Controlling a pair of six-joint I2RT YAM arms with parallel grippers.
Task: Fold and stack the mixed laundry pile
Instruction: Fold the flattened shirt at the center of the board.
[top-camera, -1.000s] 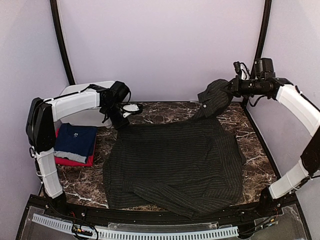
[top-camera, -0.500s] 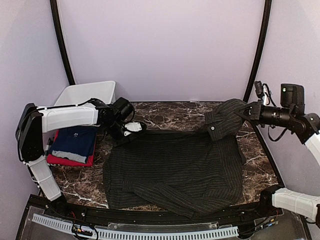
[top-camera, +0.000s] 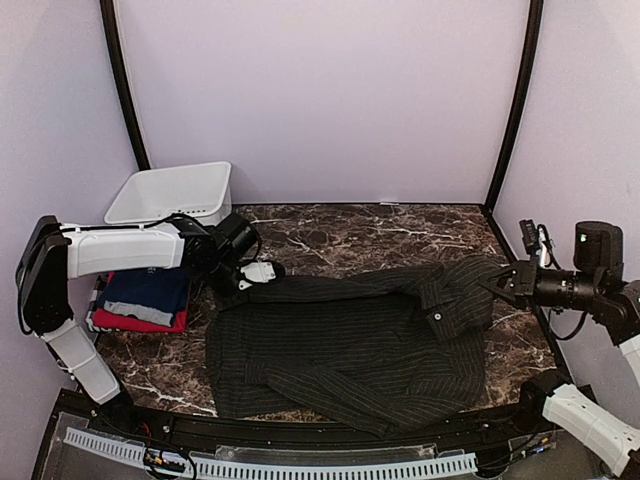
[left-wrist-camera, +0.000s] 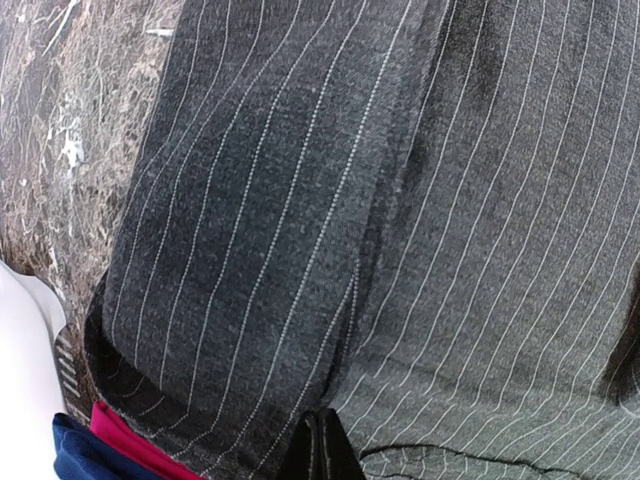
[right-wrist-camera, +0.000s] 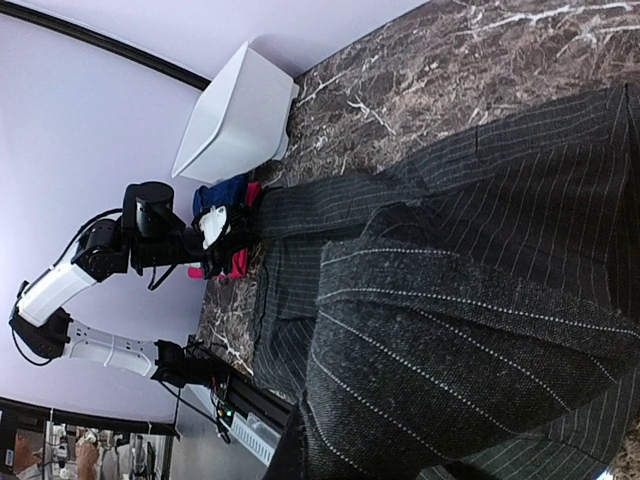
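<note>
The dark charcoal pinstriped shirt (top-camera: 350, 340) lies spread over the middle of the marble table. My left gripper (top-camera: 252, 274) is low at the shirt's far left corner and shut on its edge. In the left wrist view the closed black fingertips (left-wrist-camera: 322, 448) pinch the striped cloth (left-wrist-camera: 300, 220). My right gripper (top-camera: 499, 285) is at the shirt's far right and shut on the collar part (top-camera: 455, 295), well above the table. In the right wrist view the cloth (right-wrist-camera: 450, 360) hides the fingers. A folded navy T-shirt (top-camera: 148, 292) lies on a folded red T-shirt (top-camera: 135, 322) at the left.
A white plastic bin (top-camera: 172, 191) stands at the far left corner and also shows in the right wrist view (right-wrist-camera: 235, 110). The black frame rail (top-camera: 300, 428) runs along the near edge. Walls close in on both sides.
My right gripper has come down and toward the near right, lowering the held collar part a little. My left gripper has slid slightly left and nearer with the shirt edge.
</note>
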